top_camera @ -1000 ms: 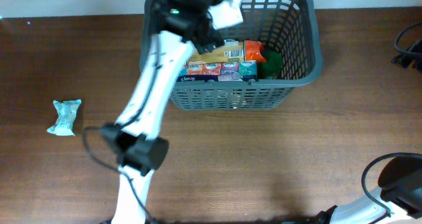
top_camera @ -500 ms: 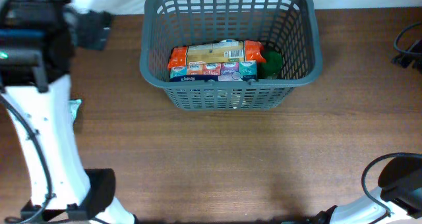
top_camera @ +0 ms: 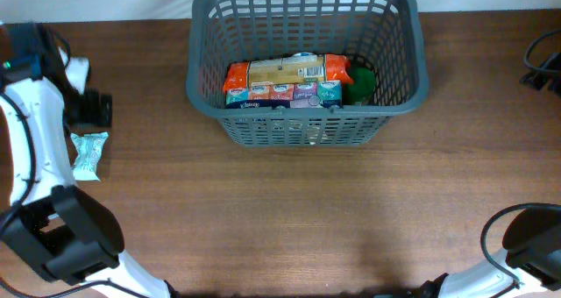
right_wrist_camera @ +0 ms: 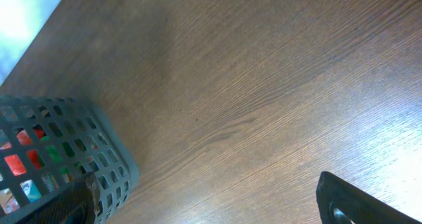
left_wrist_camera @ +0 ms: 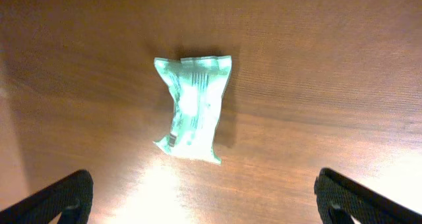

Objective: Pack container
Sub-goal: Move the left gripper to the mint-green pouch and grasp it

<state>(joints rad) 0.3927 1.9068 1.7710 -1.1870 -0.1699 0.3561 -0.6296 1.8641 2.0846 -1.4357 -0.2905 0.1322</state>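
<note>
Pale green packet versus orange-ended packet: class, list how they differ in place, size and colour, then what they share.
The pale green packet lies on the table; the orange-ended packet lies inside the container. The green packet looks smaller than the orange-ended one. One is pale green, the other tan with orange ends. Both lie flat.

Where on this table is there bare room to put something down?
The table's widest bare stretch lies in front of the basket, down to the near edge, and right of it toward the cables. Left is tighter: a small packet beside the left arm. Inside the basket, packs crowd the floor.
</note>
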